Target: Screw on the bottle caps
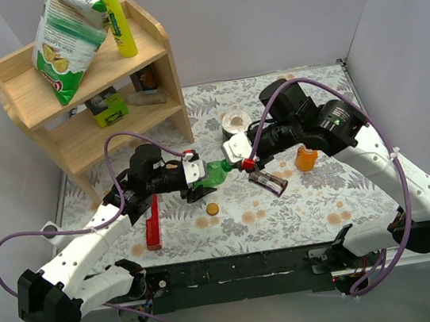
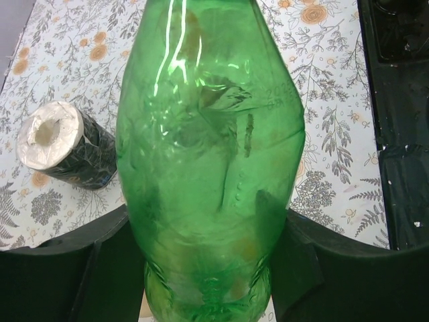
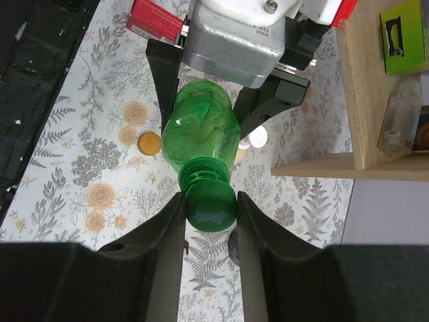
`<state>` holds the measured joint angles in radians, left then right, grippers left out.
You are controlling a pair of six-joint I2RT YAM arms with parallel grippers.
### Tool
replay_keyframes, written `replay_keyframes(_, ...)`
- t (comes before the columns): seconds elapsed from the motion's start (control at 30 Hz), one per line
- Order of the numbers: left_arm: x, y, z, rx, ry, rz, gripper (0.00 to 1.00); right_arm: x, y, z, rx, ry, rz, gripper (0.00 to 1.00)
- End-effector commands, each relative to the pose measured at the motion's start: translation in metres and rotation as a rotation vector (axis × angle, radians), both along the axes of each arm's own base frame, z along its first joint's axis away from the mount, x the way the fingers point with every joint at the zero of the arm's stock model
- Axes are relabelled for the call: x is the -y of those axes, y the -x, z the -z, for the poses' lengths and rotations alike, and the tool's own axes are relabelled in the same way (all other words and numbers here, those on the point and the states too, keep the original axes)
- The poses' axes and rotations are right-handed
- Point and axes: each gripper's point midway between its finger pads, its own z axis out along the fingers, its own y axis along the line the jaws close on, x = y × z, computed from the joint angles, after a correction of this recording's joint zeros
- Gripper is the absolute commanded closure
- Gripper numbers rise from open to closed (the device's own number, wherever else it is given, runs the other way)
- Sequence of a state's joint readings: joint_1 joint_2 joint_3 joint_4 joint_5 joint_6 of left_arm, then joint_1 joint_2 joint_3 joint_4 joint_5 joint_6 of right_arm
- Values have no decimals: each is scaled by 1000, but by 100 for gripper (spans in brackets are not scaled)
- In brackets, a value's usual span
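Two arms are meeting over the middle of the table (image 1: 301, 205) — one bracing a bottle, the other working its cap.

The left gripper (image 1: 195, 173) is clamping the translucent green bottle (image 1: 218, 172) around its body and holding it tilted above the table, neck pointing up and right, so the right gripper (image 1: 240, 165) can come at it end-on. The right fingers are pinching the dark green cap (image 3: 211, 206) sitting on the neck — probably for twisting it on. The orange-brown cap (image 1: 213, 208) is lying just nearer, and the orange bottle (image 1: 306, 157) is standing further right.

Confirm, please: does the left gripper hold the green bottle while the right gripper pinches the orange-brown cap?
The cap is wrong: the right wrist view shows the right gripper pinching the dark green cap. The left gripper does hold the green bottle.
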<state>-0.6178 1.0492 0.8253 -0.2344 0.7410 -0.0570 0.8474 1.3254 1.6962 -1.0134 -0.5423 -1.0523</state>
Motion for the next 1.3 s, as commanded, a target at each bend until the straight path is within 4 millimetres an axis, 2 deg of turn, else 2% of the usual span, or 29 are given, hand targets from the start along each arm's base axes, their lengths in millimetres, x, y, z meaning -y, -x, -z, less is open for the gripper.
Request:
replay_keyframes(0.0, 4, 2, -22, 96, 62, 23, 100, -3, 9, 2, 4, -8, -50, 69)
replay_keyframes(0.27, -2, -5, -31, 216, 158, -50, 100, -4, 19, 7, -57, 8, -85, 69)
replay_keyframes(0.73, 5, -9, -33, 183, 156, -36, 100, -17, 11, 0, -27, -50, -88, 69)
replay_keyframes(1.03, 2, -14, -36, 220, 184, -77, 100, -15, 10, 12, -29, -9, -85, 69)
replay_keyframes(1.27, -2, -24, -36, 269, 212, -136, 100, -17, 5, 37, -140, 78, -26, 70)
